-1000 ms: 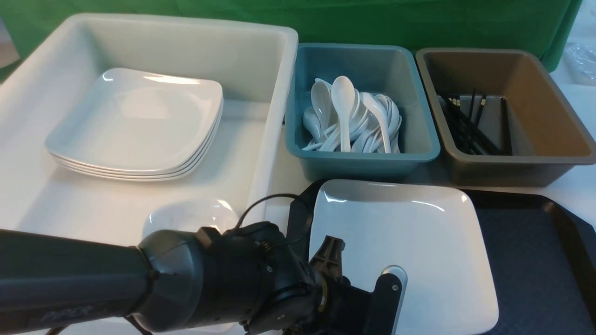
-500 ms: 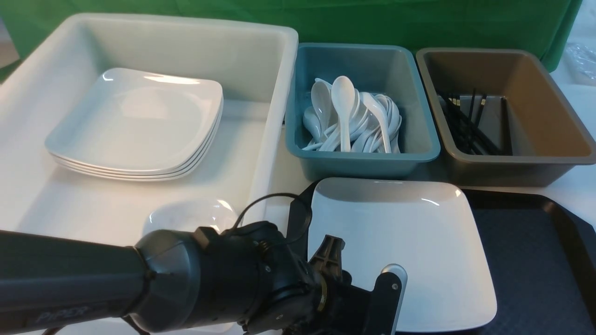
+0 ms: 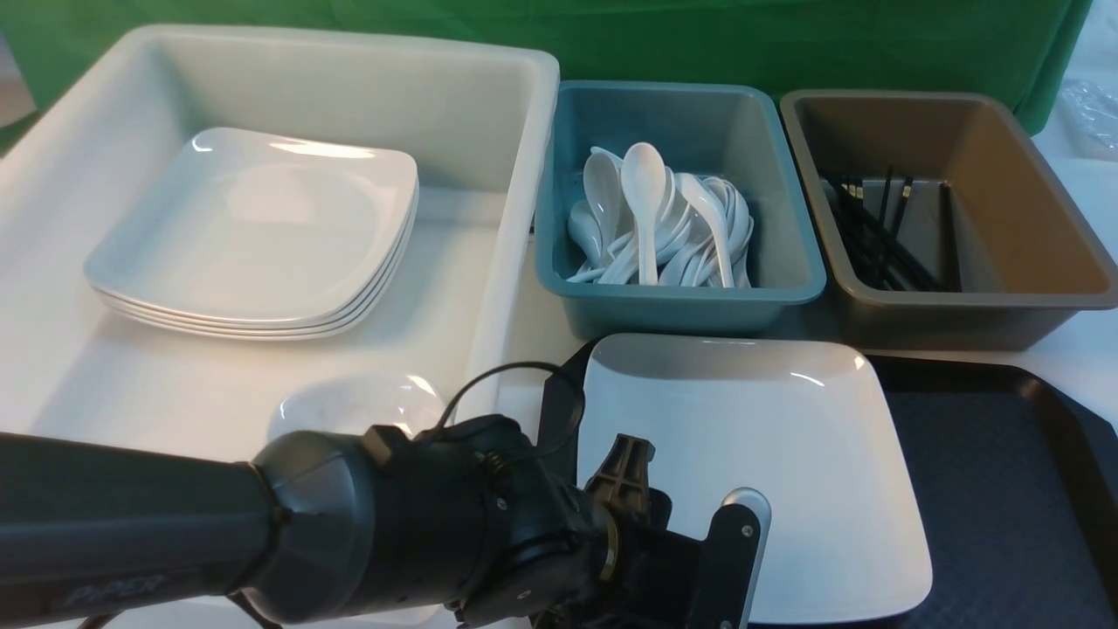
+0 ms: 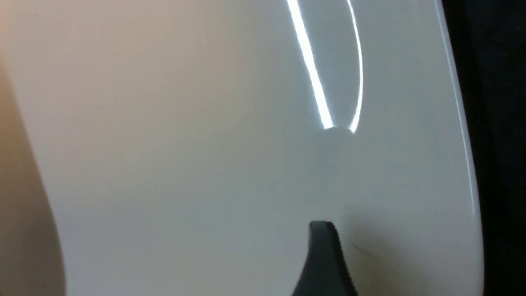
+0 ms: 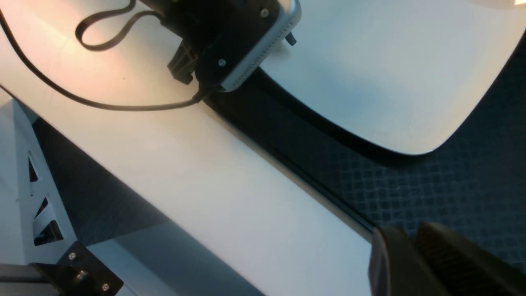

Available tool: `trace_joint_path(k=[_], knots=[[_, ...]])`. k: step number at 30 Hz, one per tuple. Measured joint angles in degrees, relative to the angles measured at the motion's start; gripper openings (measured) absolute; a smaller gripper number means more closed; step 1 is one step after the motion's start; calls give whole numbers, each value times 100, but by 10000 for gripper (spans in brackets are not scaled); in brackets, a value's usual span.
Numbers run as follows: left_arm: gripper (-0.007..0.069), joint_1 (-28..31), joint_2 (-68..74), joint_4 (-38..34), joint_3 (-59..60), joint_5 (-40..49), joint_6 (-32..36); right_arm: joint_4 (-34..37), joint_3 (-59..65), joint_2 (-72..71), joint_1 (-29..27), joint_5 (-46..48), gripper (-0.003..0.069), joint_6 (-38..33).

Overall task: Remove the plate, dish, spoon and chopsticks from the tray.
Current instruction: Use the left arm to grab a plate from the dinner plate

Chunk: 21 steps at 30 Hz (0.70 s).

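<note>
Right wrist view — L end effector [image 5: 289, 40] spread over plate [image 5: 370, 74], no grip; R end effector [image 5: 415, 257] narrow, empty

the plate [image 3: 769, 454], a large glossy white square with rounded corners and a shallow raised rim, sits face up on the left part of the tray [image 3: 996, 489] (wide, black, low-rimmed, finely textured), its left edge close to the tray's left rim; it seems to lie flat, though its near left corner is hidden.

Front faces forward; both wrists close, sharing plate [image 3: 786, 454].
</note>
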Motion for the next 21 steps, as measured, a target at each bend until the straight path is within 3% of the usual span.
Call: trace_joint_path(k=[6,15,19,21], knots=[[329,0,0,4,5,118,0,0,0,0,0,0,120,0],[379,0,121,53,-11,68,-14,60,0,0,0,0,125,0],[375,0,126,95,-11,83,-363,87,0,0,0,0,126,0],[311,0,133,95,-22,177,-725,116,0,0,0,0,129,0]])
